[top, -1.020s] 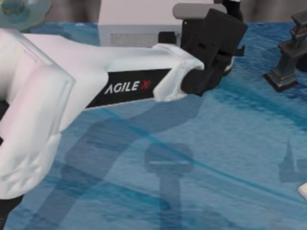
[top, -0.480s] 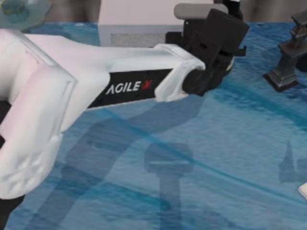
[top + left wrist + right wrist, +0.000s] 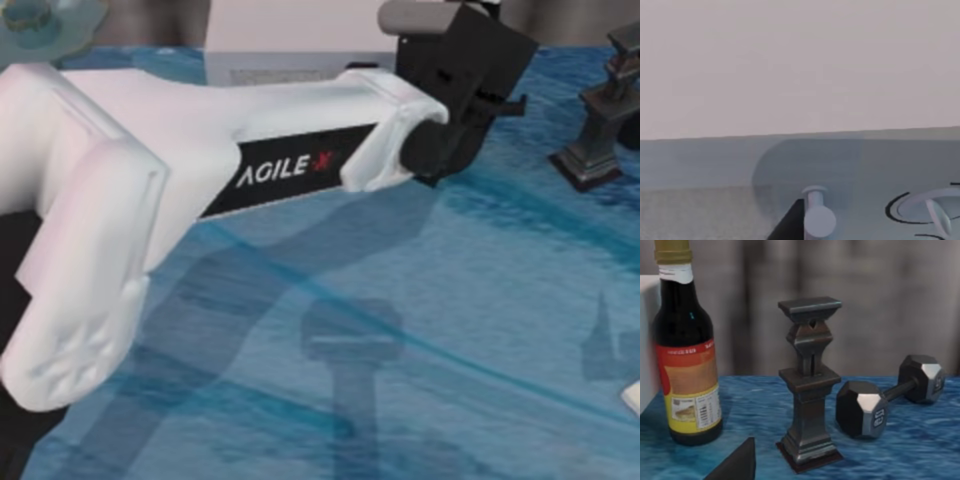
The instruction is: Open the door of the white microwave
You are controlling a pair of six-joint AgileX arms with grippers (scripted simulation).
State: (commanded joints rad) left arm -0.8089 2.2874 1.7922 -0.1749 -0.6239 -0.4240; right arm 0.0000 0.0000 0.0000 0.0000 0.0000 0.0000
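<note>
The white microwave stands at the table's far edge, mostly behind my left arm. A thin strip of the door with its grey mesh shows below the microwave's top. My left gripper is at the grey bar handle on the door's right end. In the left wrist view the handle's round end shows small at the bottom centre, with one black finger pressed beside it. The mesh window and a round knob flank it. My right gripper is parked, open and holding nothing.
A dark bottle stands beside the microwave's right side. To the right of it are an anvil-shaped metal stand and a dumbbell. A teal dish lies at the far left corner.
My left arm has shifted right and toward the far edge. The grey part of its wrist has moved right with the gripper, and the visible strip of mesh has narrowed.
</note>
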